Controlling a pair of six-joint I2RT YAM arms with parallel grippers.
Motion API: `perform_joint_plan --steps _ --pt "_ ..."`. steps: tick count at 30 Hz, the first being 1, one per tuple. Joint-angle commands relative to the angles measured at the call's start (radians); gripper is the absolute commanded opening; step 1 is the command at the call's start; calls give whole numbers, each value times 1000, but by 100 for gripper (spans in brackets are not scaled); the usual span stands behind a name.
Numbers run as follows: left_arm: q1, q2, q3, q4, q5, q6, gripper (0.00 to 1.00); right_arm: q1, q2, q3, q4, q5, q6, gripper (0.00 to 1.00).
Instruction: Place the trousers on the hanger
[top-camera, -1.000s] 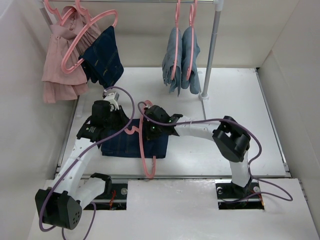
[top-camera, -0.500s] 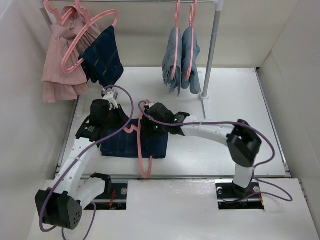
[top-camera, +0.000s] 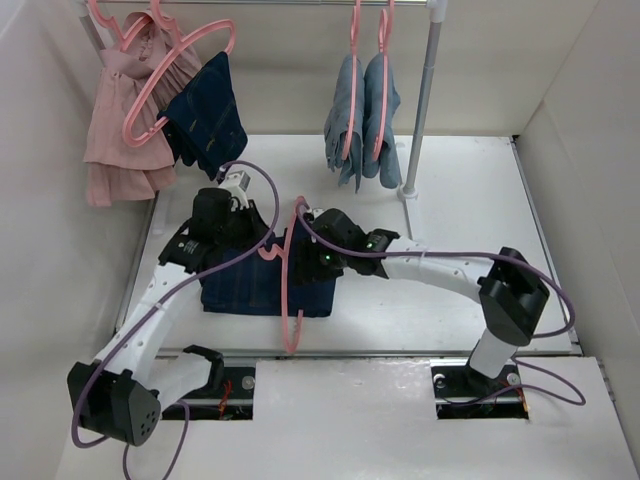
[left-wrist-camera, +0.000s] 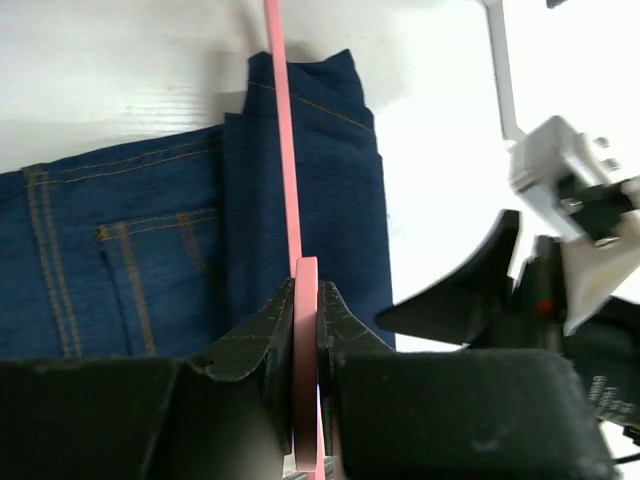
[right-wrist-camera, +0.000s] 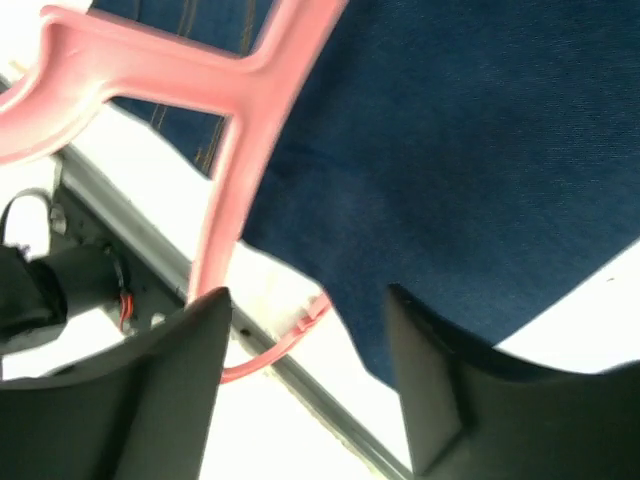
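Overhead and wrist views, positions given relative to the trousers. The trousers (top-camera: 250, 285), dark navy denim with orange-brown stitching, lie folded flat on the white desk (top-camera: 460, 200), just beyond the arm bases and nearer the left arm's side.

The hanger (top-camera: 284, 310), thin pink plastic, crosses the right part of the trousers. Its long bar runs from beyond their far edge to past their near edge, and its hook curls over the denim toward the left.

The left gripper (top-camera: 248, 240) sits above the trousers' far left part. In the left wrist view this gripper (left-wrist-camera: 305, 290) is pressed together on the hanger (left-wrist-camera: 284, 150), pinching the pink plastic between its fingers. The thin bar runs onward over the stitched denim (left-wrist-camera: 130, 260).

The right gripper (top-camera: 303, 262) is over the trousers' far right corner. In the right wrist view it (right-wrist-camera: 305, 295) is spread and holds nothing. One finger is beside a strut of the hanger (right-wrist-camera: 235, 130) and the other is over plain denim (right-wrist-camera: 470, 150). Contact with either cannot be told.

Well beyond the trousers, a pink garment (top-camera: 125, 130), a small navy garment (top-camera: 210, 115) and light blue-grey jeans (top-camera: 362, 115) hang on other pink hangers. A rail post (top-camera: 422, 110) stands at the far right.
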Motion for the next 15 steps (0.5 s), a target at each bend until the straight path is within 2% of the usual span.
perform_joint_plan --steps 1,2,4,7,11,15 --pt "-24 22 57 6 -25 -33 0 -3 -57 -1 138 -92 30 71" --pt "-24 37 67 -3 -37 -43 0 -3 -66 -1 138 -92 30 82" --pt "-34 48 77 -3 -47 -54 0 -3 -75 -21 149 -103 30 90" --pt "-57 57 77 6 -47 -54 0 -3 -46 -30 172 -147 50 90" --pt "-57 75 77 17 -35 -63 0 -3 78 57 181 -178 70 90" --pt "-57 75 86 17 7 -72 0 -13 179 152 97 -124 99 79"
